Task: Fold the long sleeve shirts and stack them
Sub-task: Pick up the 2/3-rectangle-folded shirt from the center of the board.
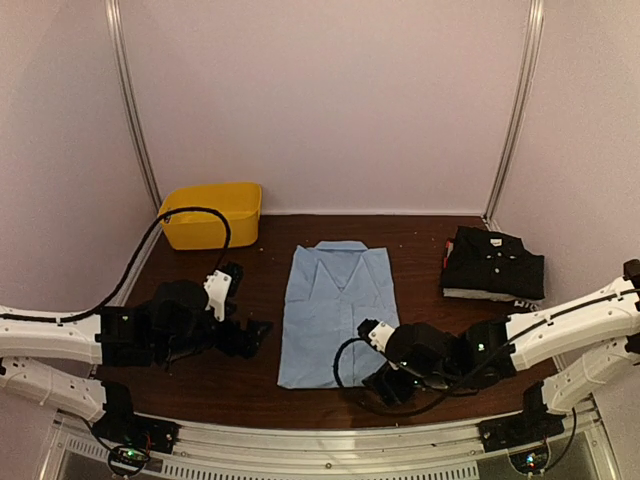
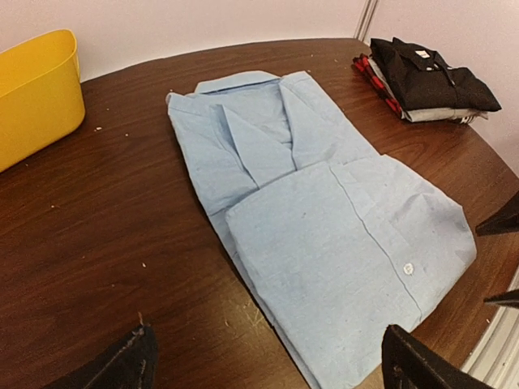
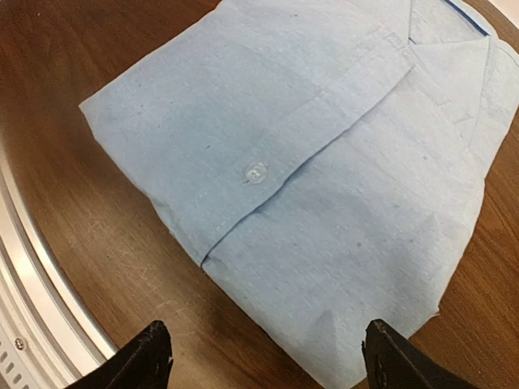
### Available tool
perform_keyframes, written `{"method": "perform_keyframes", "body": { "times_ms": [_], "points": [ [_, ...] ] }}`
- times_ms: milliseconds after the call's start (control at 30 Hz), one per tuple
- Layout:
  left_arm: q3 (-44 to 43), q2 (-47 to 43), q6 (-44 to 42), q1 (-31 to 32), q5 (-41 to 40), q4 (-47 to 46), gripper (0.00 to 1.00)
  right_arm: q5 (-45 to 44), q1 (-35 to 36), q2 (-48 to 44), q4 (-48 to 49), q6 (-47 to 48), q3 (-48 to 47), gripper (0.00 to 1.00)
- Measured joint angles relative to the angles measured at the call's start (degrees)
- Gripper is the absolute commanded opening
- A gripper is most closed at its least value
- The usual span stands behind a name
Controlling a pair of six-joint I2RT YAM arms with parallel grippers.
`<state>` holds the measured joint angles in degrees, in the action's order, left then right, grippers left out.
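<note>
Along the back left of the table (image 1: 262,275), a yellow bin (image 1: 210,215) is sitting close to the wall, well apart from the cloth. Nearer the front, the left gripper (image 2: 272,366) is hovering just left of the blue shirt (image 1: 333,315), its fingers (image 2: 130,365) spread wide and grasping nothing; the shirt's near corner is showing between them in the wrist view.

That blue shirt is lying flat in the middle of the table, folded into a neat rectangle. Its collar is pointing toward the back wall and its lower half is doubled up over the front, with one white button (image 3: 255,172) showing on the placket.

Over the shirt's front right corner, the right gripper (image 3: 268,358) is hanging with its fingers (image 3: 150,356) parted and empty. They are not touching the cloth.

Toward the far right, the black shirt (image 1: 493,263) is resting folded on top of a grey shirt (image 2: 434,113), with a red checked cloth (image 2: 375,74) peeking out at the stack's left edge.
</note>
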<state>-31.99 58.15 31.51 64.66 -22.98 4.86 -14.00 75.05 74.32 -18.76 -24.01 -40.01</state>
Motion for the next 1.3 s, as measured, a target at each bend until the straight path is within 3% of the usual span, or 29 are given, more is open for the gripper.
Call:
{"method": "perform_keyframes", "body": {
  "times_ms": [267,533,733,900,1033,1300],
  "points": [
    [-1.20,-1.86,-1.70,-3.98,5.14,2.49,0.98,-0.48,1.99,13.38,-3.65,6.03,-6.56,0.80],
    [-1.36,-0.39,-2.54,-4.04,9.11,2.51,0.98,-2.45,1.97,18.58,-7.48,8.96,-10.16,0.75],
    [-1.36,0.98,-3.61,-4.11,12.00,2.40,0.98,-4.44,1.92,23.45,-9.70,9.55,-13.68,0.57],
    [-1.36,0.98,-5.40,-4.15,14.56,1.01,0.98,-6.05,1.73,25.70,-10.60,10.08,-15.32,0.19],
    [-1.31,0.96,-7.32,-4.15,16.85,-0.63,0.97,-5.97,1.81,26.18,-11.52,9.66,-15.34,0.01],
    [3.34,0.63,-12.24,-2.89,23.12,-8.83,0.96,1.11,3.39,20.15,-12.15,7.65,-11.91,0.00]
  ]
}}
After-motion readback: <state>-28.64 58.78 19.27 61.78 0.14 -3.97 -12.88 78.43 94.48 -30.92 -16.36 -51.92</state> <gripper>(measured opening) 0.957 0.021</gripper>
